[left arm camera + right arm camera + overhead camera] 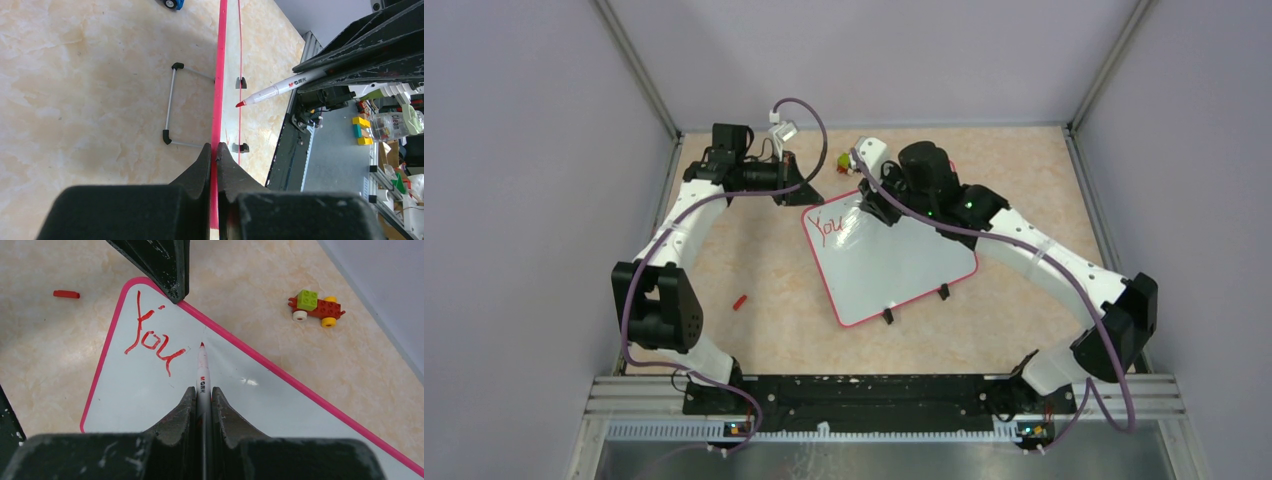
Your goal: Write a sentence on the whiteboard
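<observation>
Two grips, both clamped on something. Bench (764, 335): marbled and smooth-looking.

Whiteboard (899, 265) tilted up mid-bench, skewed, looks flat from above, clips on the near edge. Likely light, stiff and glossy, so prone to skate under pen pressure. Best taken at the pink rim, corner or edge, never on the writing face. Left jaws clamped on that rim at the far-left corner, just beside the lettering.

Right jaws clamped on the marker (202, 371) mid-barrel. Tip at the board just right of the sentence (152, 342); touching or not, cannot tell. Barrel slim, hard, smooth: probably apt to twist or slide back if pressed hard. Only "You" written, most of the line to go.

View deltas:
- Top view: gives board pose and both arms, plus a loose red cap (740, 300) left of the board, well apart.
- Right wrist: reads the letters cleanly and resolves the toy car (316, 307) as bricks on wheels, just a coloured blob from above.
- Left wrist: alone shows the board edge-on in the pinch, plus a wire bracket (172, 105) just beside the rim; attached or not, cannot tell.
</observation>
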{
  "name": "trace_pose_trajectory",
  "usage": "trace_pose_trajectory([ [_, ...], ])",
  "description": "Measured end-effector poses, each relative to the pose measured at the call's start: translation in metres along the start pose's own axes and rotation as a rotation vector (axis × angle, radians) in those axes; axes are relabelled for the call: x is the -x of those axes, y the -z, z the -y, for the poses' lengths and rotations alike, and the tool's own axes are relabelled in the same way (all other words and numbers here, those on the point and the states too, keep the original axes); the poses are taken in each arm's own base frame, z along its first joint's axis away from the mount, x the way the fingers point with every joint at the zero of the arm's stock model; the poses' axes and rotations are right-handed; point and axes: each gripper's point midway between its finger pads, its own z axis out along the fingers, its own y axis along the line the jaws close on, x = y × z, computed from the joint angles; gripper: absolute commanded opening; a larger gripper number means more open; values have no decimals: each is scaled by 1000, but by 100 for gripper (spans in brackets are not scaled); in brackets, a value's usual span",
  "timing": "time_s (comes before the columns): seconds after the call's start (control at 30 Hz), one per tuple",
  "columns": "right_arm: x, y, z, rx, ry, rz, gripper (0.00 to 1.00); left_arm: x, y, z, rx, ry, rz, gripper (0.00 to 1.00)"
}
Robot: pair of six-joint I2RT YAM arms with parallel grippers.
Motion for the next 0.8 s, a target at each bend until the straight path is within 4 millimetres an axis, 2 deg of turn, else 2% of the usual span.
trace_pose_trajectory([
  [0.27,-11,-11,-1,7,-4,-34,0,0,0,0,4,-1,-1,0],
  [0.8,-13,-12,-8,37,-1,-41,0,1,-1,-1,2,1,-2,0],
])
